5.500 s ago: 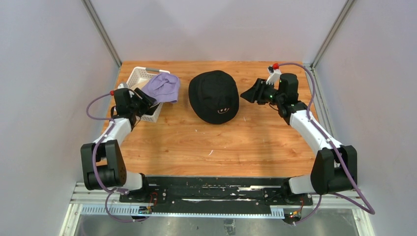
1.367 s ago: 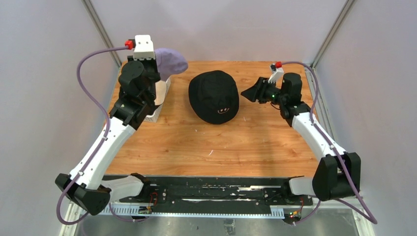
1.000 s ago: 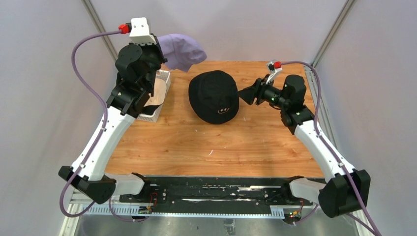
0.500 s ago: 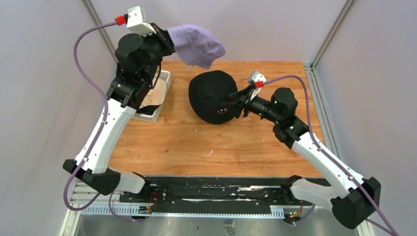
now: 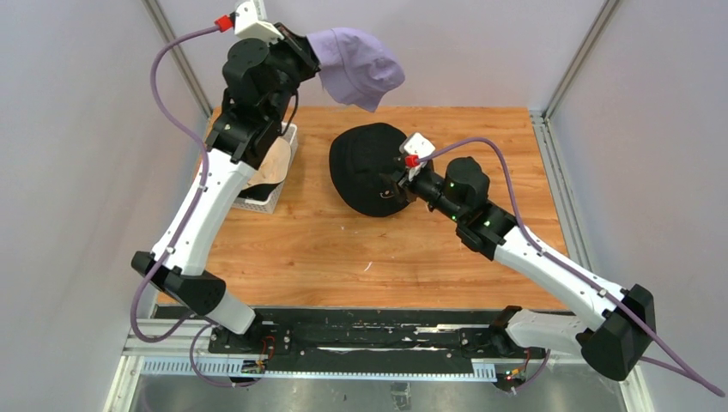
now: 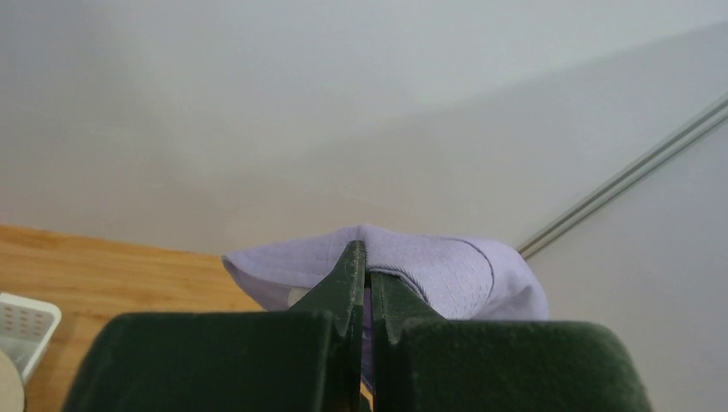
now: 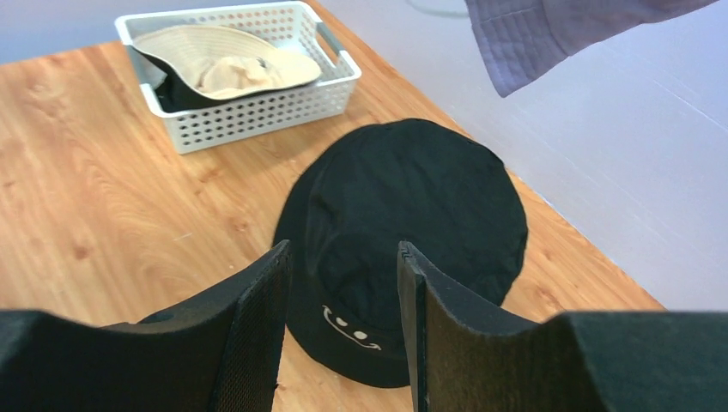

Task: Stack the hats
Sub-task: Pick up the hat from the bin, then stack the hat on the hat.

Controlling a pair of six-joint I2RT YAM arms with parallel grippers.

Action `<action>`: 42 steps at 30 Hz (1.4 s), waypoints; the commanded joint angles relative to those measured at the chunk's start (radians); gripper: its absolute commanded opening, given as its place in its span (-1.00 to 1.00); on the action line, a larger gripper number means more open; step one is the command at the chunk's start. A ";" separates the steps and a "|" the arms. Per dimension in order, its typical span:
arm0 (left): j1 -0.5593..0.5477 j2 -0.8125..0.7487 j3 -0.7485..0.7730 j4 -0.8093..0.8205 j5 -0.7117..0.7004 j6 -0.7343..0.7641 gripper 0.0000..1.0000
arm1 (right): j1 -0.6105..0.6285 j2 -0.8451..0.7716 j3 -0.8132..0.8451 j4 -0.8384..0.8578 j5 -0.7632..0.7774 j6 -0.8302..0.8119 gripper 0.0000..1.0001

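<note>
Basket (image 7: 257, 107): white lattice, at the far left of the table (image 5: 343, 249); a beige hat (image 7: 225, 67) lay in it over something dark.
Lavender hat (image 5: 356, 73): clamped at the brim by the left gripper (image 6: 365, 257), hanging in the air well clear of the black hat.
Black hat (image 7: 412, 197): crown up on the table; small pale smiley (image 7: 350, 330) on its brim.
Right gripper (image 7: 342, 253): jaws parted, nothing in them, above the black hat and not touching it; how far above could not be told.

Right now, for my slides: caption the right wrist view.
Open fingers frame the smiley black hat; lavender hat overhead, beige hat in basket.
</note>
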 commanded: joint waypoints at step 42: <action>-0.025 0.087 -0.160 0.055 0.010 -0.614 -0.99 | -0.211 -0.040 0.031 -0.113 0.258 0.130 -0.08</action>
